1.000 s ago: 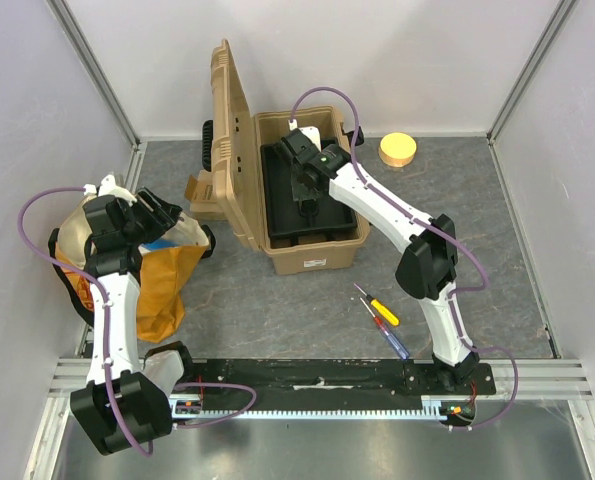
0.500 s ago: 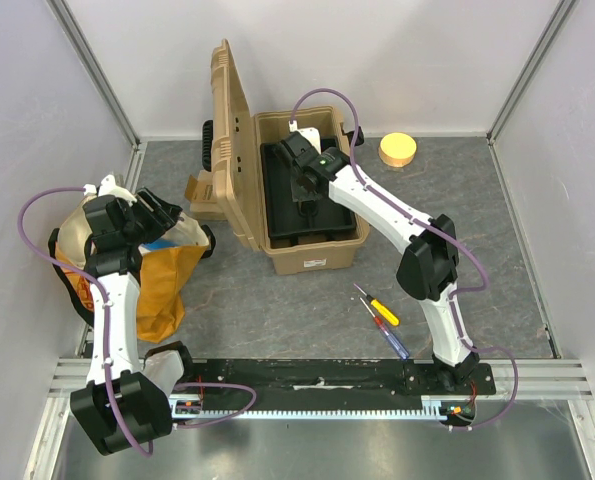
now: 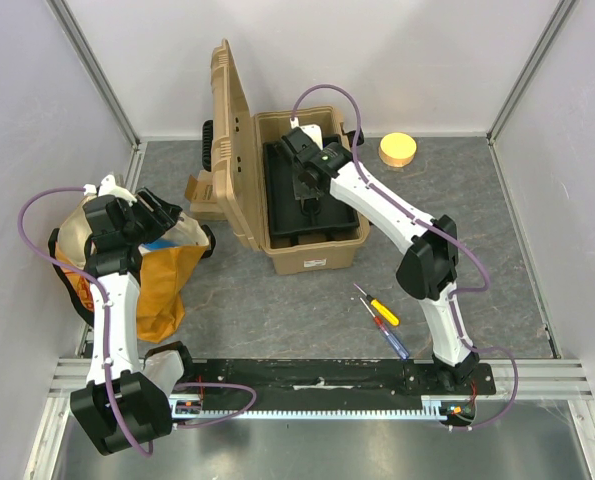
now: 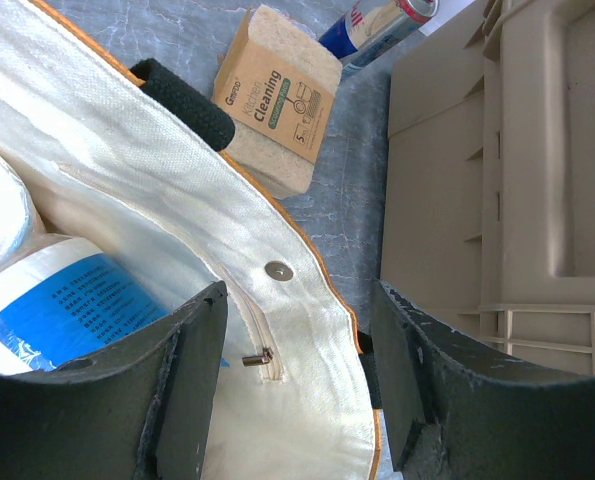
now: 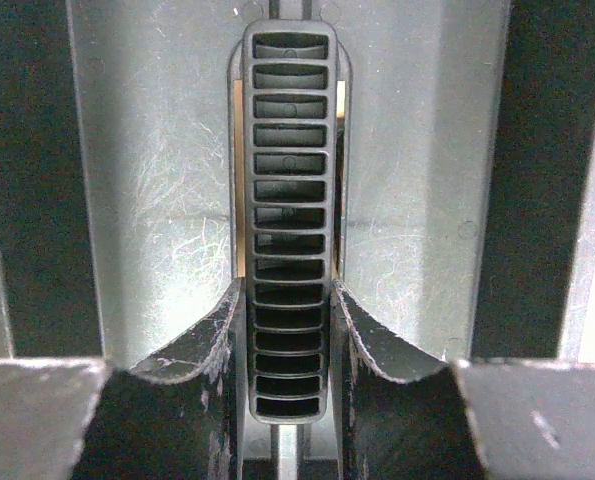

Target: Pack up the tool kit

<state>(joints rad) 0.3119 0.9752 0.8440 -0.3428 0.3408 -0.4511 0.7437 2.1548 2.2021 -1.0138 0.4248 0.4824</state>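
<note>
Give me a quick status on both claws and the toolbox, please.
Right claw shut on tray handle inside open toolbox. Left claw open over cloth bag. Screwdrivers on table, not yet packed.

Overhead, the right arm [image 3: 377, 205] hides much of the inner tray [image 3: 280, 200]. The can [image 4: 377, 25] and toolbox lid [image 4: 537, 150] are cut off by frame edges.

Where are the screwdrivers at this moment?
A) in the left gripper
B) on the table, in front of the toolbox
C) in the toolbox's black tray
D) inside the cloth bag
B: the top view shows the screwdrivers lying loose on the table, on the near side of the toolbox.
</note>
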